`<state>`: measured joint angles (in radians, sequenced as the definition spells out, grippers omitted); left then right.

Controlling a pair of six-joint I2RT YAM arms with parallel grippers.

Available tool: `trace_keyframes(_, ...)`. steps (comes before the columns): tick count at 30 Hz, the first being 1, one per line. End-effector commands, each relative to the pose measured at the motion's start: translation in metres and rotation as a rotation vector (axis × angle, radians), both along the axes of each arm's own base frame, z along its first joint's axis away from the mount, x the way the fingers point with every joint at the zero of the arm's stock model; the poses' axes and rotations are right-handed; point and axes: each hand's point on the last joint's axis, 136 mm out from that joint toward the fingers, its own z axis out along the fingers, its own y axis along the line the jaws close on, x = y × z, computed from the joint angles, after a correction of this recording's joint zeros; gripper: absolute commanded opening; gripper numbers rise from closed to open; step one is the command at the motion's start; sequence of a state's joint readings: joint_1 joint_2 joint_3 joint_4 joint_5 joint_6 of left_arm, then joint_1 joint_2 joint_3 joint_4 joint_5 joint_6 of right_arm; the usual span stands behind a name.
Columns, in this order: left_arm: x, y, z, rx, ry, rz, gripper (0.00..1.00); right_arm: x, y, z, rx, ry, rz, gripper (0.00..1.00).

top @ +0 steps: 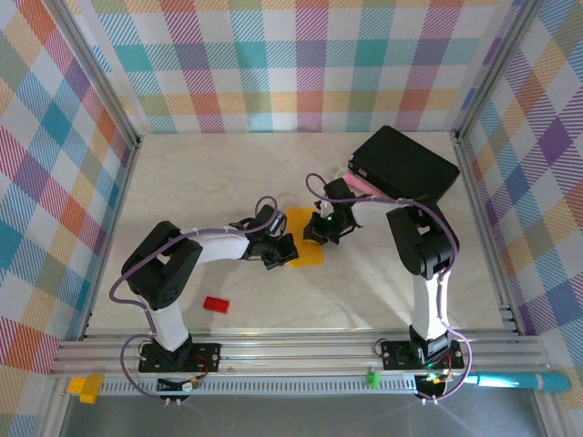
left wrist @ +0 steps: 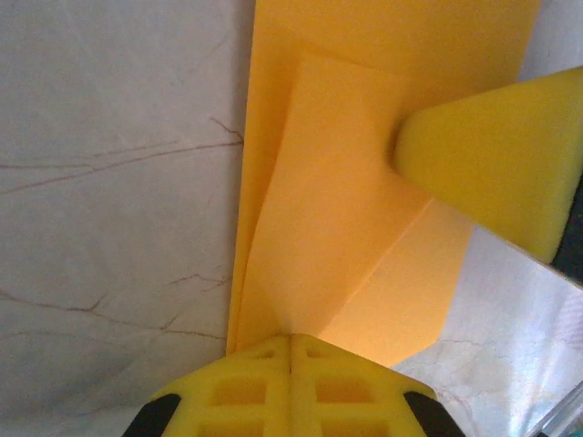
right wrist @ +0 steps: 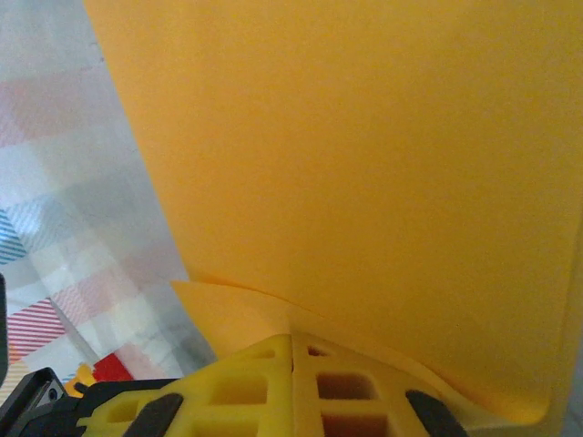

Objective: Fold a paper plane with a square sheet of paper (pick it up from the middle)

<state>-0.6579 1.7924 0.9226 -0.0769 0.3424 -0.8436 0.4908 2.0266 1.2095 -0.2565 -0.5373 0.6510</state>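
Observation:
The square sheet of paper (top: 308, 246) is orange-yellow and lies partly folded at the table's middle between both grippers. In the left wrist view the sheet of paper (left wrist: 346, 228) shows a raised flap with diagonal creases that run down into my left gripper (left wrist: 291, 344), which is shut with the paper pinched at its tips. My left gripper (top: 281, 255) sits at the sheet's left edge. My right gripper (top: 319, 233) is on the sheet's upper right. Its yellow finger (left wrist: 496, 159) meets the flap's edge. The right gripper (right wrist: 291, 339) is shut, with layers of the paper (right wrist: 364, 155) rising from its tips.
A black box (top: 405, 164) stands at the back right with a pink stick (top: 360, 185) beside it. A small red block (top: 216, 304) lies at the front left on the table (top: 182, 182). Checked walls and metal rails close in the table.

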Motion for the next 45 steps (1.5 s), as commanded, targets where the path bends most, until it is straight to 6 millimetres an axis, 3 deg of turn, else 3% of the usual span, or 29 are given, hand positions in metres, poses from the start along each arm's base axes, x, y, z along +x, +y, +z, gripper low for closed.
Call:
trace_keyframes(1, -0.017, 0.023, -0.023, 0.100, 0.064, 0.009, 0.00, 0.010, -0.002, 0.010, -0.034, -0.085, 0.030, 0.03)
trace_keyframes(7, -0.017, 0.023, -0.025, 0.101, 0.069, 0.008, 0.00, -0.001, 0.001, 0.025, -0.029, -0.120, 0.068, 0.04)
trace_keyframes(15, -0.018, 0.023, -0.027, 0.107, 0.074, 0.007, 0.00, -0.027, 0.011, 0.010, -0.053, -0.085, 0.120, 0.03)
trace_keyframes(22, -0.019, 0.025, -0.028, 0.114, 0.080, 0.009, 0.00, -0.028, 0.006, -0.008, -0.098, -0.072, 0.126, 0.02)
trace_keyframes(29, -0.028, 0.033, -0.036, 0.140, 0.110, 0.020, 0.00, -0.013, -0.015, -0.027, -0.130, -0.068, 0.087, 0.02)
trace_keyframes(38, -0.041, 0.042, -0.046, 0.151, 0.143, 0.037, 0.00, 0.034, -0.061, -0.029, -0.112, -0.117, -0.035, 0.03)
trace_keyframes(43, -0.030, 0.031, -0.033, 0.106, 0.106, 0.026, 0.00, 0.051, -0.065, -0.005, -0.069, -0.173, -0.069, 0.05)
trace_keyframes(45, -0.017, 0.018, -0.014, 0.058, 0.057, 0.019, 0.00, 0.052, -0.061, 0.014, -0.028, -0.197, -0.073, 0.06)
